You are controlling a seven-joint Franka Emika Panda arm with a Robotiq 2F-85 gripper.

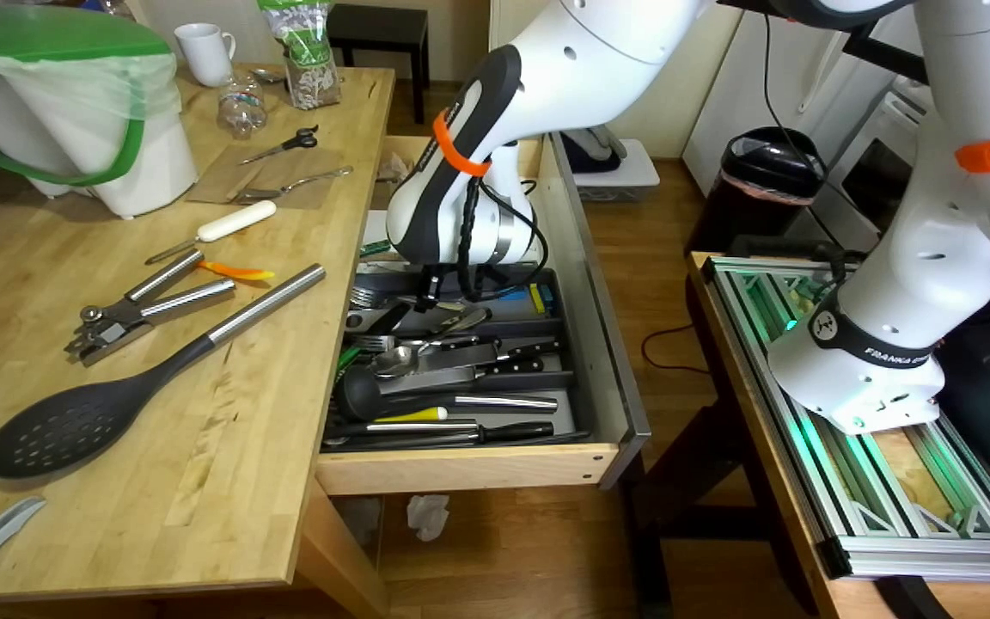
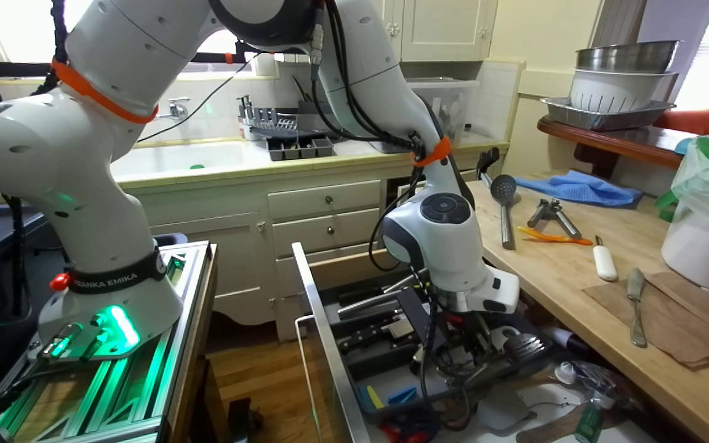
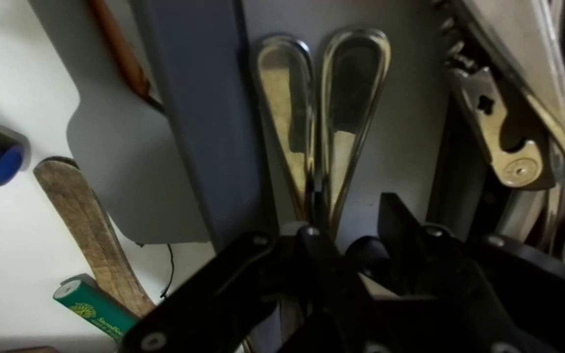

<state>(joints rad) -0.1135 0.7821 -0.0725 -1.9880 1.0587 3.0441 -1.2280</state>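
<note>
Silver-toned metal shines from two rounded handles lying lengthwise in a compartment of the dark tray, beneath your claw. You have its fingers moderately spread, with nothing visibly clamped; one handle runs toward the gap between them, though you cannot tell whether a fingertip touches it. The tray's wall probably serves to keep them apart from the grey paddle, the wooden piece and the green tube lying loose in the open drawer. Across from that wall sits a hinged metal tool; whether it shares their compartment is unclear. Your arm bends down into the drawer, likely because its walls leave only the top open to you. Neighbouring compartments hold knives and a ladle, seemingly sorted by kind.

Beside the drawer, your wooden table carries a slotted spoon, a two-handled tool and a butter knife on brown paper, which perhaps guards the wood. Further back stands a green-lidded bin, its bag folded over the rim, presumably to hold it in place. Around you are a white sink, pale cabinets and a wooden floor, with a dark trash can near the arm's base.
</note>
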